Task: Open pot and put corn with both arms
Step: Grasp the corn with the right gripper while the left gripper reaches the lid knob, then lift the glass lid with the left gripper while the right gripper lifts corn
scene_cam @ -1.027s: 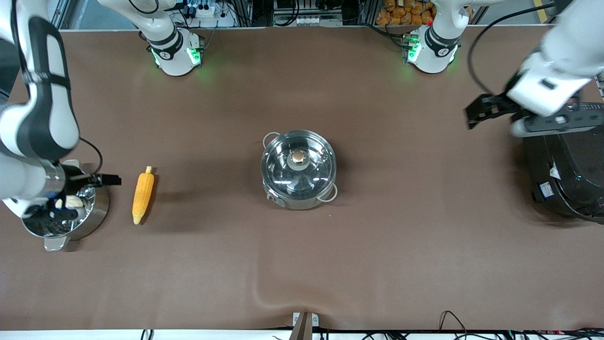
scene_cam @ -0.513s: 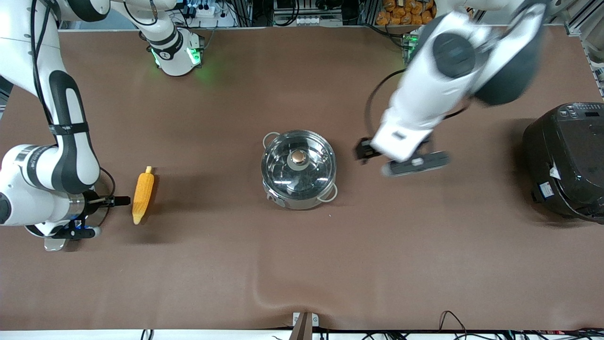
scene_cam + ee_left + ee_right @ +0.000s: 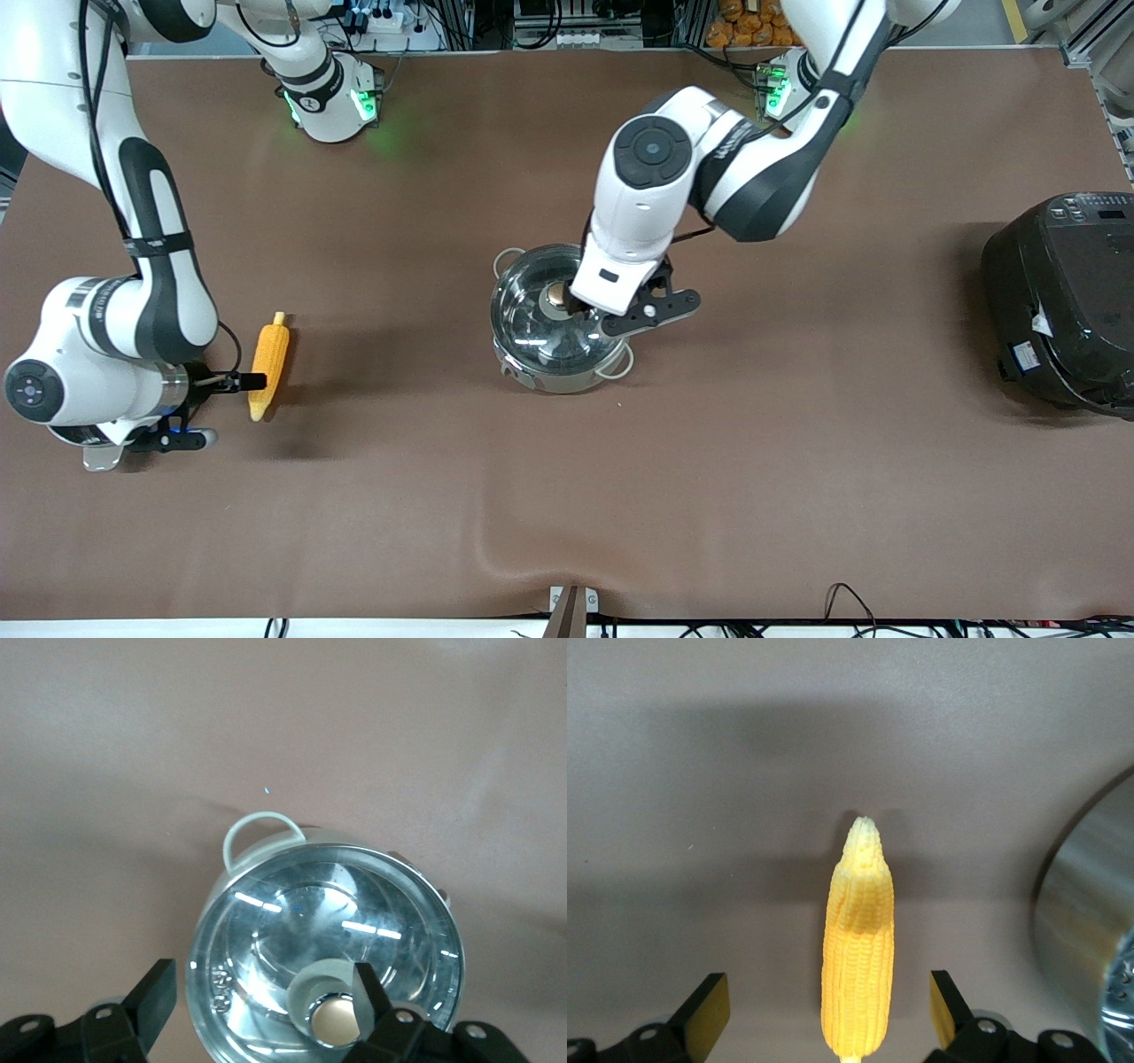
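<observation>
The glass lid [image 3: 323,961] looks slick and breakable, best pinched by its tan knob [image 3: 335,1020], the left tool [image 3: 266,992] spread wide above it; the corn [image 3: 858,957] seems light and firm, the right tool [image 3: 828,1010] parted astride its middle.

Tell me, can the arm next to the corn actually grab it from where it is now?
Probably yes. The right gripper is open, its fingers either side of the corn, which lies alone on the bare table with nothing blocking it.

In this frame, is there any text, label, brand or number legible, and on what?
None reads clearly.
Embossed mark on the pot lid's glass rim: too blurred to read.
White sticker on the black rice cooker: too small to read.
Its control panel markings: too small.
Lettering on the left arm's wrist: unreadable.
</observation>
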